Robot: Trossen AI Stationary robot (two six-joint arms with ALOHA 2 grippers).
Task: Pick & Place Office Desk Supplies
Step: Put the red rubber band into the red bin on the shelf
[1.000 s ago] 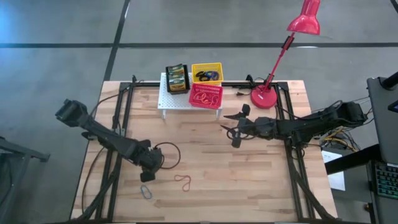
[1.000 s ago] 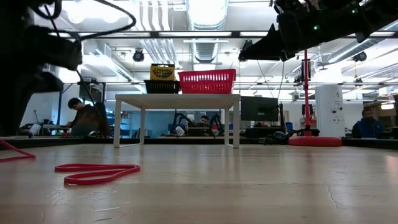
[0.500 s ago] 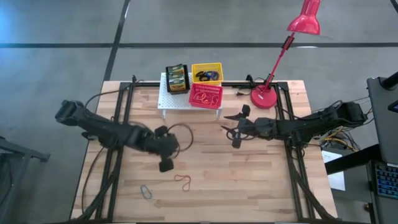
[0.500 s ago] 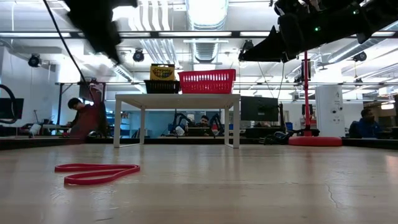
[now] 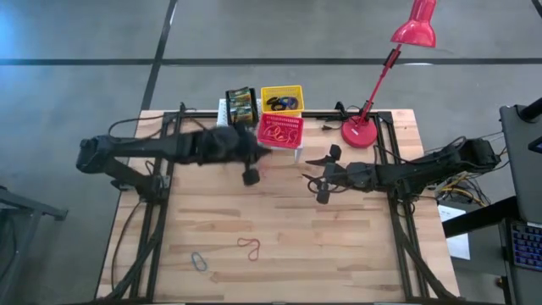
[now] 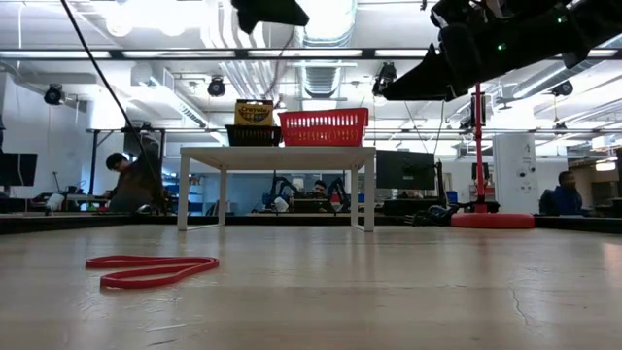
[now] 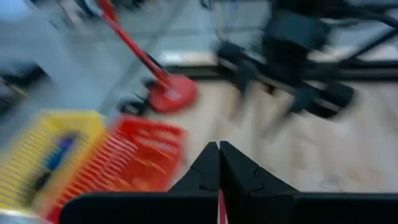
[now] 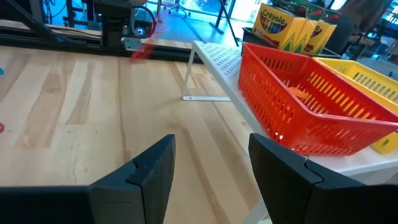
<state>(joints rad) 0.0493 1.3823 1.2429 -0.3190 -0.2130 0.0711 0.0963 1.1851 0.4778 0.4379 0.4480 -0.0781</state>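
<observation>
My left gripper (image 5: 254, 169) hovers high over the table just in front of the white rack (image 5: 224, 135), shut on a thin red elastic loop (image 8: 142, 51). On the rack stand a red basket (image 5: 280, 130), a yellow basket (image 5: 281, 100) and a black basket with crayon boxes (image 5: 241, 106). Another red loop (image 5: 249, 246) and a blue loop (image 5: 199, 261) lie flat on the table near its front edge. My right gripper (image 5: 320, 174) waits open above the table's middle right, holding nothing. My left gripper pinches the red loop between its shut fingers; only a red sliver (image 7: 219, 211) shows between them. The fingers slant downward, pointing toward the table's right and far side. The loop hangs below the fingers (image 8: 127, 42), lifted clear of the table.
A red desk lamp stands with its base (image 5: 360, 133) at the far right, its arm leaning out over the table's far edge. The rack with the baskets fills the far middle. Bare wood lies between the two arms and along the front.
My left gripper has risen from low over the table's near left and swung toward the far edge, up to the rack. It has tipped from pointing steeply down to nearly level and has stayed shut, carrying the red loop up off the table.
</observation>
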